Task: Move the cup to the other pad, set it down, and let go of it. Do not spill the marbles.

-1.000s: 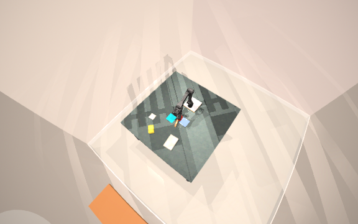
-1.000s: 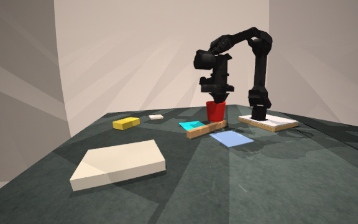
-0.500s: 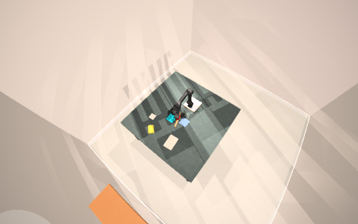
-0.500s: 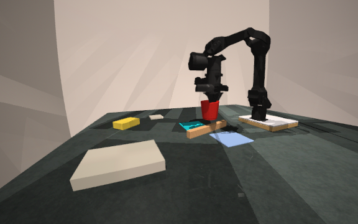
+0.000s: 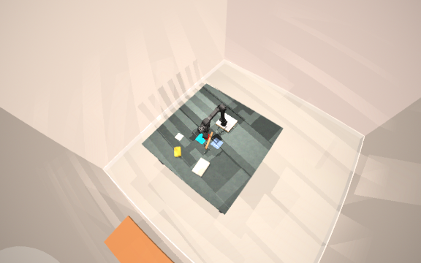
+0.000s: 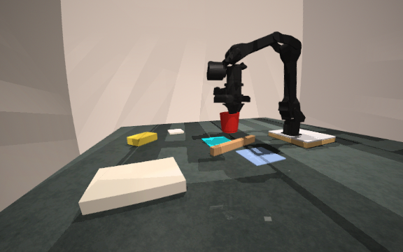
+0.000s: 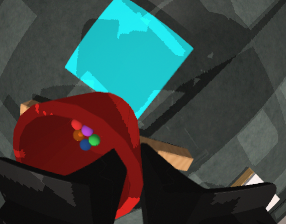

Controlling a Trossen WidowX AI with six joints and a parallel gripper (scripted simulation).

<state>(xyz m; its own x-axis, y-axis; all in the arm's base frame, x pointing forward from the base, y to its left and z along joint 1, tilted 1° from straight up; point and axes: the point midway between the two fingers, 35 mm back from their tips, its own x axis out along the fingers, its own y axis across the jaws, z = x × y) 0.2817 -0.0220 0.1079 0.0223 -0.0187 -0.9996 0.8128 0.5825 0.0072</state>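
The red cup [image 5: 208, 136] [image 6: 229, 123] [image 7: 106, 102] hangs in the air, roughly upright, near the cyan pad. My gripper [image 6: 234, 111] [image 7: 134, 148] points down and is shut on the cup's wall, one finger inside and one outside. Several coloured marbles [image 7: 85, 135] lie together in the cup. The cyan pad [image 5: 200, 139] [image 6: 216, 141] [image 7: 129, 55] is uncovered, just above the cup in the wrist view. The light blue pad [image 5: 216, 143] [image 6: 262, 157] lies on the bar's other side and is hidden in the wrist view.
A wooden bar [image 5: 209, 141] [image 6: 233, 144] [image 7: 169, 152] stands between the pads; in the wrist view it passes behind the cup. A cream block [image 5: 201, 166] [image 6: 135, 180], a yellow block [image 5: 177, 151] [image 6: 142, 138] and a small white tile [image 5: 179, 136] [image 6: 175, 131] lie farther off.
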